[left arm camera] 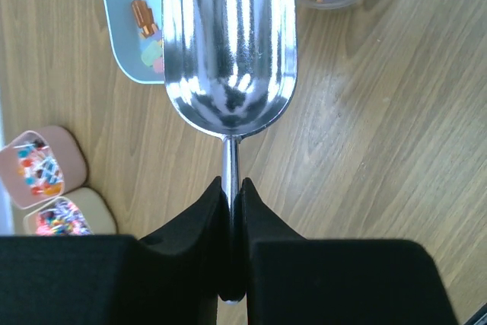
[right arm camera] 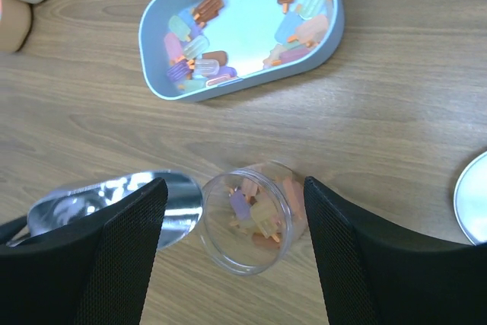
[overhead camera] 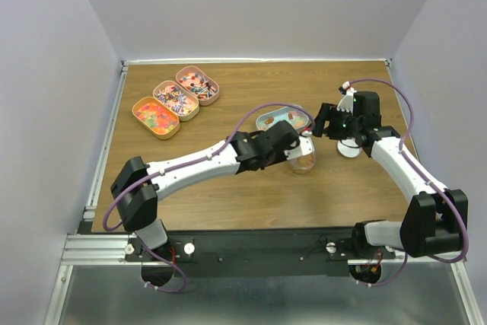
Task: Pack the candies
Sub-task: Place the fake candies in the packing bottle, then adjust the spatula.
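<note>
Small popsicle-shaped candies (right arm camera: 194, 55) in pastel, brown and orange lie in a light blue oval tin (right arm camera: 240, 47), (overhead camera: 283, 119). More candies (right arm camera: 255, 215) sit in a clear round jar (right arm camera: 228, 253), (overhead camera: 303, 160) standing on the table. My left gripper (left arm camera: 230, 184), (overhead camera: 285, 142) is shut on the thin handle of a silver scoop (left arm camera: 228, 43). The scoop's bowl looks empty, and its tip lies beside the jar. My right gripper (right arm camera: 234, 185), (overhead camera: 326, 123) is open, in the air above and behind the jar and not touching it.
Three oval tins of mixed candies stand at the back left: orange (overhead camera: 156, 117), middle (overhead camera: 176, 100), far (overhead camera: 198, 85). A white round lid (overhead camera: 348, 150), (right arm camera: 475, 203) lies right of the jar. Grey walls enclose the wooden table (overhead camera: 251, 195).
</note>
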### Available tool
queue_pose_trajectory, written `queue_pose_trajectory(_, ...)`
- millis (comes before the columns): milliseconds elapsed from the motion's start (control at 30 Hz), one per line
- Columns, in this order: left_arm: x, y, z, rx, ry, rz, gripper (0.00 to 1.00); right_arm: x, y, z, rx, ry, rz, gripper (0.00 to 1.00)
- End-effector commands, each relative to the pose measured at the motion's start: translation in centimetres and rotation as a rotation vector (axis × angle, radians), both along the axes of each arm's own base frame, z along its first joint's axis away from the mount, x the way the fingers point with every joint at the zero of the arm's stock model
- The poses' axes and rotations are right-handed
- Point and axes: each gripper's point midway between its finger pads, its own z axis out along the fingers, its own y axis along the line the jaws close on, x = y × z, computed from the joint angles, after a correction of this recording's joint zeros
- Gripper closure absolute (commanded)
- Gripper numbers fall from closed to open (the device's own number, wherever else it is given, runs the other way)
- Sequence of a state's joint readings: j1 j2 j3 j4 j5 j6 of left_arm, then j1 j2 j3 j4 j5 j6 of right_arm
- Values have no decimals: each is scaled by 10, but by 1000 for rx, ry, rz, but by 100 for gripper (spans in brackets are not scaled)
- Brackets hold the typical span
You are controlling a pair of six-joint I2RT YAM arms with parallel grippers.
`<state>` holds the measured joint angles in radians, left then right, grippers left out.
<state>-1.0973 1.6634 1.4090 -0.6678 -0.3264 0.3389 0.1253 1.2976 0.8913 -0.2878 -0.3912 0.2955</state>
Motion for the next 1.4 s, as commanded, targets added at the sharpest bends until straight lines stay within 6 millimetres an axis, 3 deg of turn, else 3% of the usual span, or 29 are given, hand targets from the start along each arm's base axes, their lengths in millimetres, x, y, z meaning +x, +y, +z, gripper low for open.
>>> queue_pose_trajectory(0, 15, -6, 14, -226, 57, -10, 100, 4, 16, 19, 58, -59, 87, 22)
queue_pose_trajectory(300, 18, -2, 6, -335, 141, -39, 100, 10, 39, 24, 160, -43, 191, 23)
queue_pose_trajectory(633, 25, -1, 9, -473, 205, -64, 100, 11, 52, 7, 196, 28, 246, 25)
queue_pose_trajectory(967, 26, 1, 17, -525, 202, -81, 100, 13, 49, -16, 175, 79, 227, 26)
queue_pose_trajectory(1367, 25, 3, 44, -664, 181, -119, 100, 12, 46, -29, 154, 105, 209, 26)
